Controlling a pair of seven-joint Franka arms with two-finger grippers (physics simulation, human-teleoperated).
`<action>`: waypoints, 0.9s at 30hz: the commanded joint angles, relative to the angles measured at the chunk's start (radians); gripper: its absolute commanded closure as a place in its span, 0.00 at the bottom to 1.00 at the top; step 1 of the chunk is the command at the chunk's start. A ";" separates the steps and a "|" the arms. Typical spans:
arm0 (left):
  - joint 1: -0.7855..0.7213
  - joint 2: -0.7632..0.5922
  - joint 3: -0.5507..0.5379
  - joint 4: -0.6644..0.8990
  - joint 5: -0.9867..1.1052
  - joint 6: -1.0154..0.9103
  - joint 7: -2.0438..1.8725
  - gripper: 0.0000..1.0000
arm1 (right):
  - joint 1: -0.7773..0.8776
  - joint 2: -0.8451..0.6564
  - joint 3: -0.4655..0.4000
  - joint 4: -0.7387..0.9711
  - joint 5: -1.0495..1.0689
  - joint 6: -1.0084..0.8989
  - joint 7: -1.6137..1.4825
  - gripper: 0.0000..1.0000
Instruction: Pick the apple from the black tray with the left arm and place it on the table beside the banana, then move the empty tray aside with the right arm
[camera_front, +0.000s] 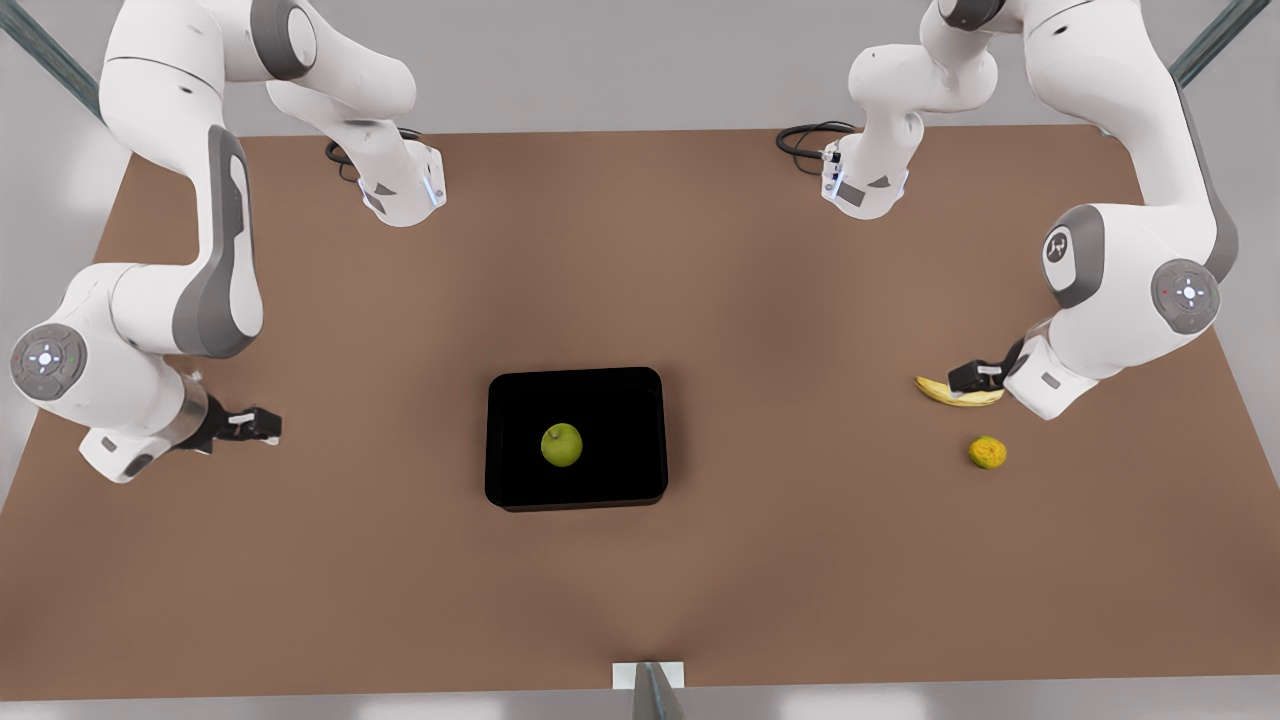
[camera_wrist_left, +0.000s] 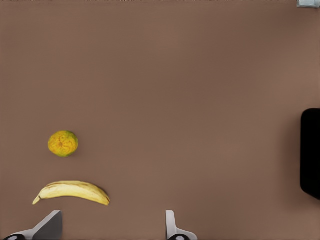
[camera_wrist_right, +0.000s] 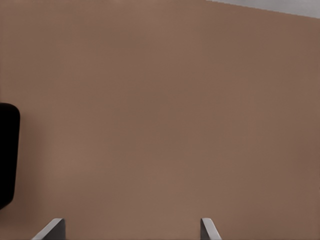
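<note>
- The apple (camera_front: 561, 444) sits a little left of centre inside the black tray (camera_front: 620, 400), which lies at the middle of the table (camera_front: 640, 280); seen from the tray in the front view, the banana (camera_front: 950, 393) lies toward three o'clock, well apart.
- The left gripper (camera_front: 962, 377) is the one on the front view's right, since its wrist view carries the banana (camera_wrist_left: 72, 191) and the orange fruit (camera_wrist_left: 62, 143). It hangs just over the banana, partly covering it.
- The left wrist view adds what the front view hides: the fingers (camera_wrist_left: 170, 226) stand wide apart and released, nothing between them, and one edge of the tray (camera_wrist_left: 310, 152) shows at the side.
- The right gripper (camera_front: 262, 425) is at the front view's left, toward nine o'clock from the tray and well clear of it, waiting above bare table.
- The right wrist view shows its fingertips (camera_wrist_right: 206, 229) spread and empty, with a corner of the tray (camera_wrist_right: 8, 155) at the frame's edge.
- In the front view the orange fruit (camera_front: 987, 452) rests near the banana, toward five o'clock from it, not touching.
- The table is flat matte brown; grey posts (camera_front: 655, 690) show at its edges, and pale grey floor lies beyond.
</note>
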 joint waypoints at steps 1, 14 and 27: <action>-0.009 -0.001 -0.003 0.002 -0.001 0.008 0.022 0.00 | -0.002 0.003 0.000 0.003 0.001 0.109 0.044 0.00; -0.586 0.530 -0.083 0.505 0.125 0.303 -1.145 0.00 | 0.009 0.211 0.003 0.074 0.001 0.195 0.043 0.00; -0.764 0.872 -0.037 0.737 0.244 0.502 -1.230 0.00 | 0.007 0.096 0.006 0.125 -0.002 0.002 0.038 0.00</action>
